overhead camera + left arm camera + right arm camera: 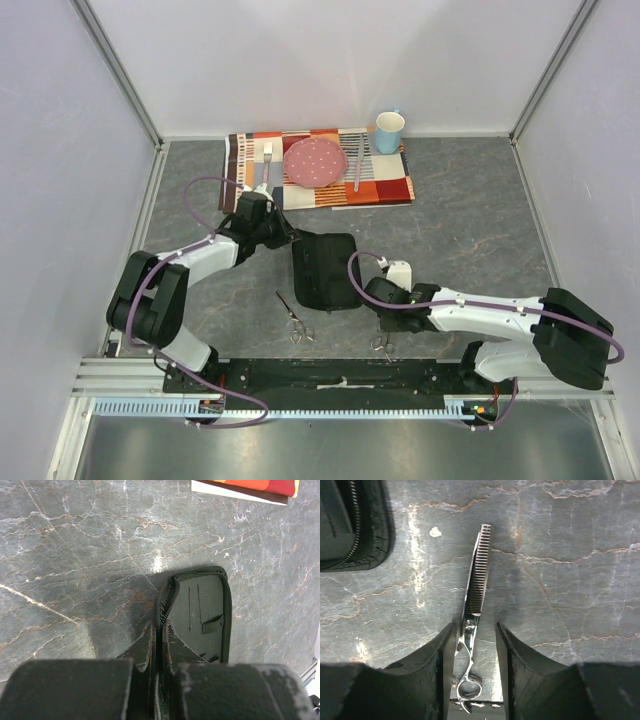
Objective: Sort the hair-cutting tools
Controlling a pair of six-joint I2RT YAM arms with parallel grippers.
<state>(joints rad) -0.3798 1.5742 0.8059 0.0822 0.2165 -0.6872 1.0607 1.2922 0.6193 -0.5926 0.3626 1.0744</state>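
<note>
The black zip case (325, 270) lies open mid-table. My left gripper (285, 237) is shut on its zipper edge; the left wrist view shows the fingers (145, 645) pinching the rim of the case (200, 610), whose inside holds only straps. Thin silver scissors (293, 318) lie in front of the case. Toothed thinning scissors (476, 580) lie flat on the table, their rings near the front edge (381, 347). My right gripper (475, 630) is open and low over them, a finger on either side of the handle, not touching. No black clips or comb show.
A striped placemat (385, 185) at the back holds a fork (267, 160), a pink plate (315, 161) and a knife (357, 165), with a blue cup (389, 130) beside it. The case's corner (350, 525) lies left of the thinning scissors. A metal rail (340, 375) runs along the front edge.
</note>
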